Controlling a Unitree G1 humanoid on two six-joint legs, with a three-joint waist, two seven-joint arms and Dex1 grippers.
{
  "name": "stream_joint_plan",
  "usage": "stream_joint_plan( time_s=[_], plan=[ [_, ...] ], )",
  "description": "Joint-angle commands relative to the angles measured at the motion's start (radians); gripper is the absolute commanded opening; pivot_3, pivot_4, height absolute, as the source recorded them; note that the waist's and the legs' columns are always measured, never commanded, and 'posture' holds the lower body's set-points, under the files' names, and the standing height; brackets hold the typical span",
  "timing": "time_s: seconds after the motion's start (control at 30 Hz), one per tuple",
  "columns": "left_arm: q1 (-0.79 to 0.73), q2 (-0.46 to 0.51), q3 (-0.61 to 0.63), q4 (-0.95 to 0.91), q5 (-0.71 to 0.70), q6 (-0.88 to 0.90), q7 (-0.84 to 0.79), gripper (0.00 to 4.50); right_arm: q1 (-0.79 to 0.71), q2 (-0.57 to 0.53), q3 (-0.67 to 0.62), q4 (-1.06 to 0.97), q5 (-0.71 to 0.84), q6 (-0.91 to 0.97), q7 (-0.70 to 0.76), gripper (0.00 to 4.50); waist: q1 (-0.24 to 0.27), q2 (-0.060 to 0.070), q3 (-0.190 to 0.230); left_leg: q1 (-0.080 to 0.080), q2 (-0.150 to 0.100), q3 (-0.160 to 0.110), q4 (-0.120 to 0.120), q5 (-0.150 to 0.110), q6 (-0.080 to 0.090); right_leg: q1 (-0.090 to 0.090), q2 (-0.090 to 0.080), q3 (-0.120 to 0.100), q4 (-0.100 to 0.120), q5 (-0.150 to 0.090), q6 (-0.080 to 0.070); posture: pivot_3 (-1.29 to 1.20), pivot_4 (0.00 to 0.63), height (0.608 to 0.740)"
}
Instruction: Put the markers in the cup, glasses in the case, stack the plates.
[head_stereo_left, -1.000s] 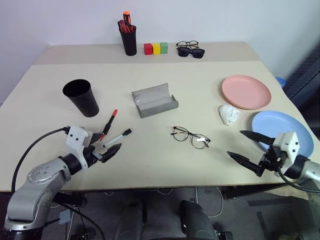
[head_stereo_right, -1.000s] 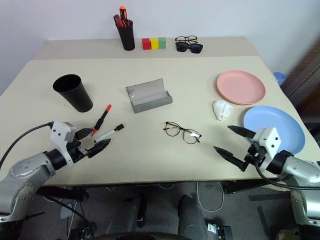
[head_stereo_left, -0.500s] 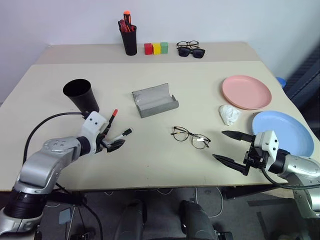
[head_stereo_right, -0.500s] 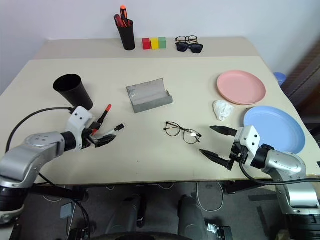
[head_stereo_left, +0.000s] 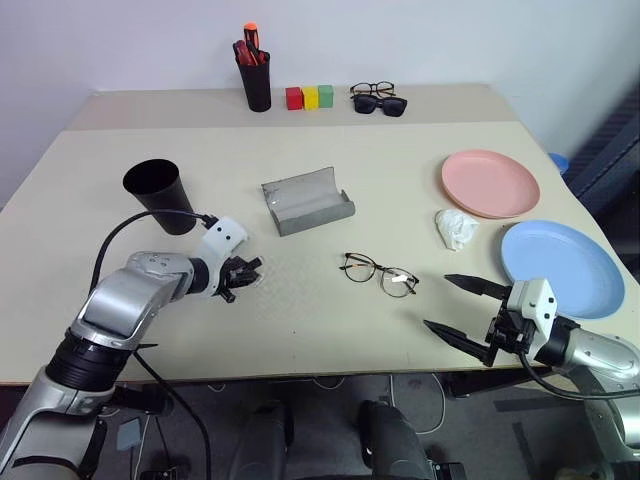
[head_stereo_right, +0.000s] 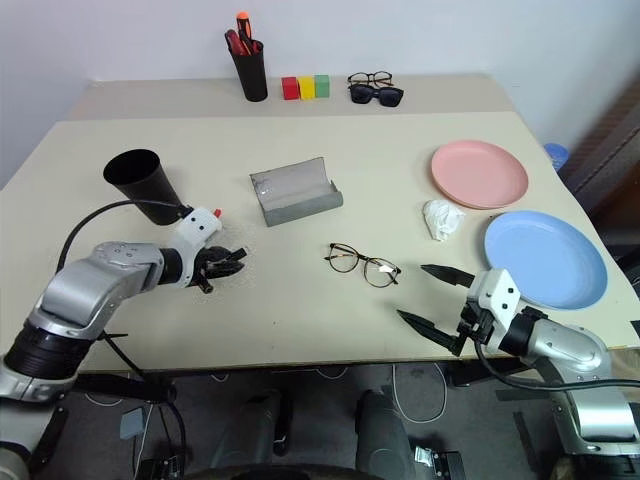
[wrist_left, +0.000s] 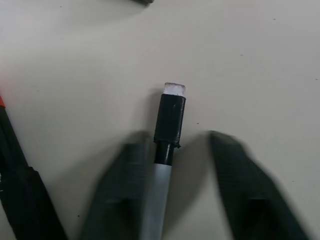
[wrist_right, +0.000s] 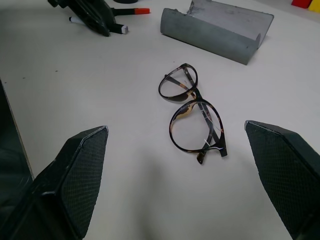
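Our left gripper (wrist_left: 172, 200) straddles the white marker (wrist_left: 165, 165) on the table's (head_stereo_left: 330, 180) left half, fingers not yet pinching; our right gripper (head_stereo_left: 465, 308) gapes wide beside the glasses (head_stereo_left: 380, 273).

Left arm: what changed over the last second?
The left gripper moved forward and right over the white marker; its fingers now straddle the marker and are closing, not yet clamped. The right gripper stayed open and edged in toward the glasses. The cup, case and plates are unmoved.
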Motion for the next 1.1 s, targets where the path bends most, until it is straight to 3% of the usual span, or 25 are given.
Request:
stream_joint_plan(
  time_s=[0.03, 0.2, 0.4, 0.57, 0.63, 0.9, 1.1],
  plan=[
    [0.003, -0.004, -0.036, 0.008, 0.015, 0.029, -0.021, 0.07, 0.005, 0.004, -0.020, -0.048, 0.009, -0.002, -0.020, 4.50, 0.000, 0.000, 0.000, 0.000, 0.000, 0.000, 0.000, 0.000, 0.000, 0.000, 0.000, 0.000, 0.000, 0.000, 0.000, 0.00, 0.150, 0.740],
    [0.063, 0.013, -0.028, -0.074, 0.028, -0.085, -0.064, 0.07, -0.006, -0.001, -0.011, -0.056, 0.010, 0.014, -0.032, 4.50, -0.001, 0.000, 0.000, 0.003, 0.000, 0.000, -0.001, 0.000, 0.000, 0.003, 0.000, 0.000, 0.000, 0.000, 0.000, 0.00, 0.150, 0.740],
    [0.146, -0.082, 0.102, -0.224, 0.140, -0.393, 0.109, 0.07, -0.088, 0.001, 0.028, -0.020, 0.008, 0.021, -0.019, 4.50, 0.003, -0.002, 0.001, 0.004, 0.000, 0.000, -0.001, 0.000, 0.000, 0.003, 0.000, 0.001, -0.001, 0.000, 0.000, 0.00, 0.150, 0.740],
    [0.010, -0.314, 0.296, -0.027, 0.256, -0.781, 0.474, 0.07, -0.204, 0.028, 0.092, 0.032, 0.005, 0.025, -0.006, 4.50, 0.021, -0.003, 0.001, 0.005, 0.000, 0.000, 0.001, 0.000, 0.000, 0.006, 0.000, 0.000, -0.001, 0.000, 0.000, 0.00, 0.150, 0.740],
    [-0.027, -0.352, 0.344, 0.057, 0.324, -0.848, 0.601, 0.07, -0.252, 0.040, 0.122, 0.059, -0.003, 0.021, 0.005, 4.50, 0.019, -0.003, 0.001, 0.005, 0.000, 0.000, 0.001, 0.000, 0.000, 0.007, 0.000, 0.000, -0.001, 0.000, 0.000, 0.00, 0.150, 0.740],
    [-0.171, -0.374, 0.402, 0.383, 0.524, -0.960, 0.955, 0.07, -0.362, 0.081, 0.182, 0.139, -0.033, 0.001, 0.030, 4.50, 0.025, -0.006, 0.002, 0.012, -0.001, 0.000, -0.001, 0.000, 0.000, 0.014, 0.001, 0.000, -0.002, 0.001, 0.006, 0.00, 0.150, 0.740],
    [-0.259, -0.374, 0.395, 0.563, 0.551, -1.056, 1.043, 0.07, -0.364, 0.086, 0.183, 0.142, -0.039, -0.006, 0.034, 4.50, 0.022, -0.007, 0.002, 0.012, -0.001, 0.000, -0.001, 0.000, 0.000, 0.014, 0.000, 0.000, -0.003, 0.004, 0.011, 0.00, 0.150, 0.740]
  ],
)
